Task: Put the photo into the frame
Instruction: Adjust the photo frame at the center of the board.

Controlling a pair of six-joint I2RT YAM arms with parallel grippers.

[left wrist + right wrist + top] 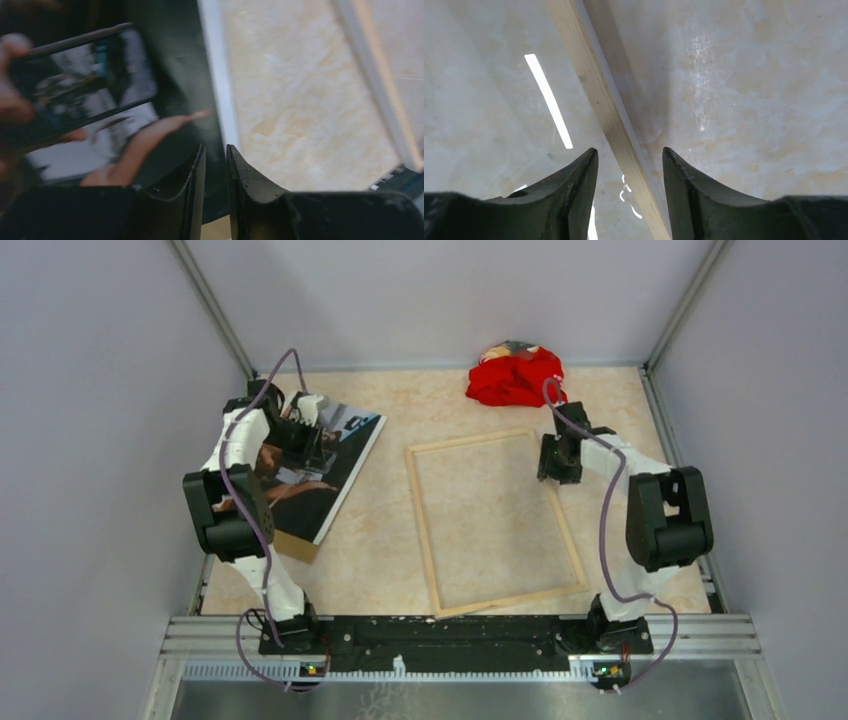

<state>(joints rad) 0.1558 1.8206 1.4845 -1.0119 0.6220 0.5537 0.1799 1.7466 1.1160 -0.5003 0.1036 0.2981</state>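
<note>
1. Where the left arm reaches out, the photo (340,455) lies picture side up on the left of the desk (385,540). It is well apart from the frame (423,530), and its near end rests on a brown board (298,546).
2. The frame lies flat in the middle of the desk, wood side up, with the desk surface showing through its opening.
3. The left pincer (215,147) hovers over the photo, just left of its white-bordered right edge, with a narrow empty slit between its fingers. They do not pinch the print.
4. The right pincer (630,150) is released. Its fingers straddle the frame's right rail near the far corner, with a gap on each side.
5. A crumpled red cloth (515,378) lies at the far edge of the desk, just beyond that corner.
</note>
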